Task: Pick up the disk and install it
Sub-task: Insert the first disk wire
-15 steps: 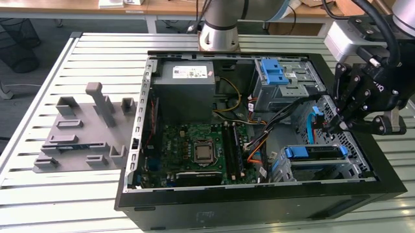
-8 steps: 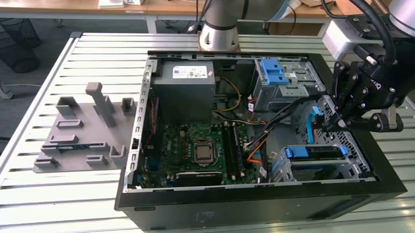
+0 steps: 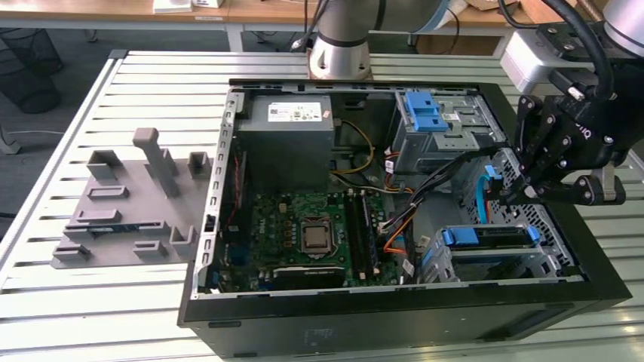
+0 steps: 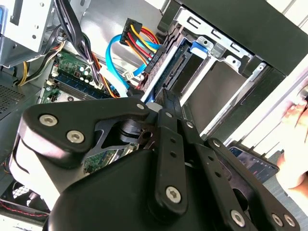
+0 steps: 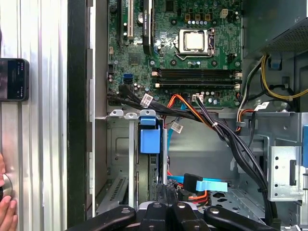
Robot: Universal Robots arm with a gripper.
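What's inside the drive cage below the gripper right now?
In the first wrist view, the drive cage holds a blue carrier latch. The gripper covers whatever sits lower in the bay.

Open computer case (image 3: 403, 317) lies on the worktop (image 3: 101, 317), toward the exterior view's right edge. Fixture block (image 3: 126, 219) sits beside it, on the exterior view's left. Arm base (image 3: 340, 45) stands at the worktop's far edge.

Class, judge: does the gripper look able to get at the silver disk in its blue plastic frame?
Likely yes: the black gripper sits right at the blue-framed silver disk, the black computer case is open, and the cables lie to one side.
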